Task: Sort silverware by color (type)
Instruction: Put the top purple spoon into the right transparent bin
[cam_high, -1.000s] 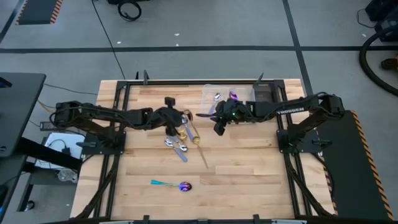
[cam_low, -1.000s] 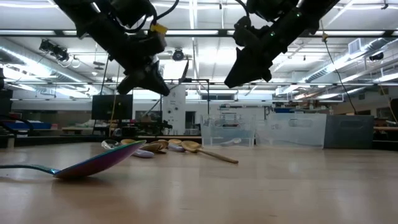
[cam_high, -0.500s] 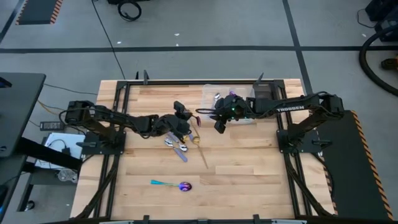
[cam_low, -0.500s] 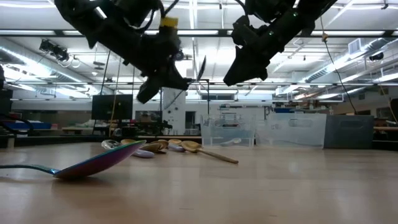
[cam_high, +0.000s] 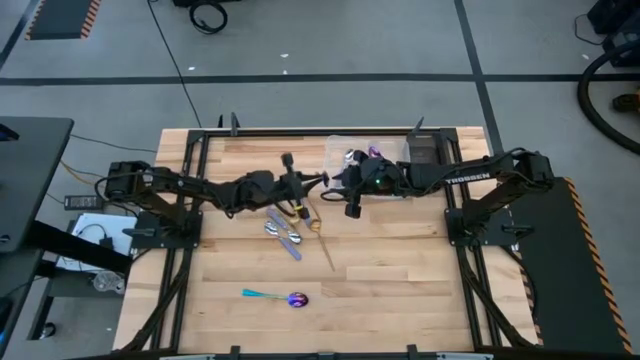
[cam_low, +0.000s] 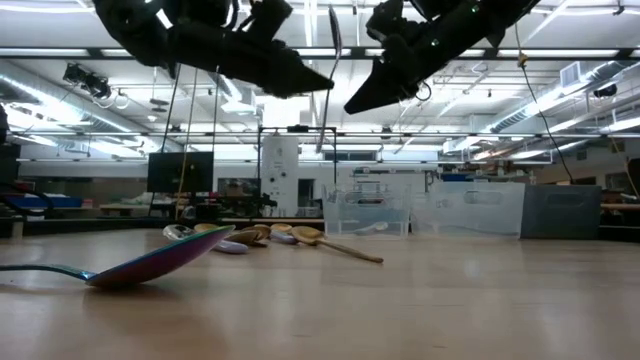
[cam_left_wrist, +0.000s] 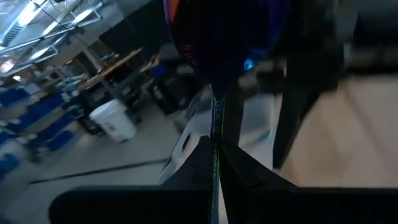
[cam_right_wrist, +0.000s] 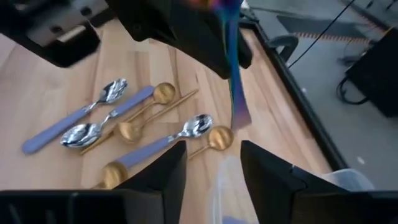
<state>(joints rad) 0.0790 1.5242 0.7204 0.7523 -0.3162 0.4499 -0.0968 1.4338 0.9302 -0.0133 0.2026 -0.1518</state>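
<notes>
My left gripper (cam_high: 303, 183) (cam_left_wrist: 216, 146) hovers above the table's middle, shut on a slim iridescent utensil (cam_right_wrist: 232, 68) with a blue-teal handle. My right gripper (cam_high: 345, 188) (cam_right_wrist: 211, 180) is open just right of it, facing it, its fingers short of the handle. A pile of silver, lavender-handled and gold spoons (cam_high: 292, 225) (cam_right_wrist: 130, 124) lies flat below. One purple-teal spoon (cam_high: 285, 297) (cam_low: 150, 262) lies alone near the table's front. My left gripper pinches the utensil between its two fingers, which lie across the slim handle (cam_left_wrist: 215, 158). The blue-teal handle hangs down across the fingertips, with the bowl up above them. The utensil is lifted clear of the table, above the pile.
A clear plastic tray (cam_high: 392, 160) (cam_low: 380, 212) stands at the table's far edge behind the right gripper, with a silver and a purple utensil in it. Bare wood lies to the right of the pile and toward the near edge.
My left gripper has risen from over the pile, moved right toward the right gripper and turned, carrying the slim utensil up with it. The right gripper has stayed nearly where it was, lifting slightly.
</notes>
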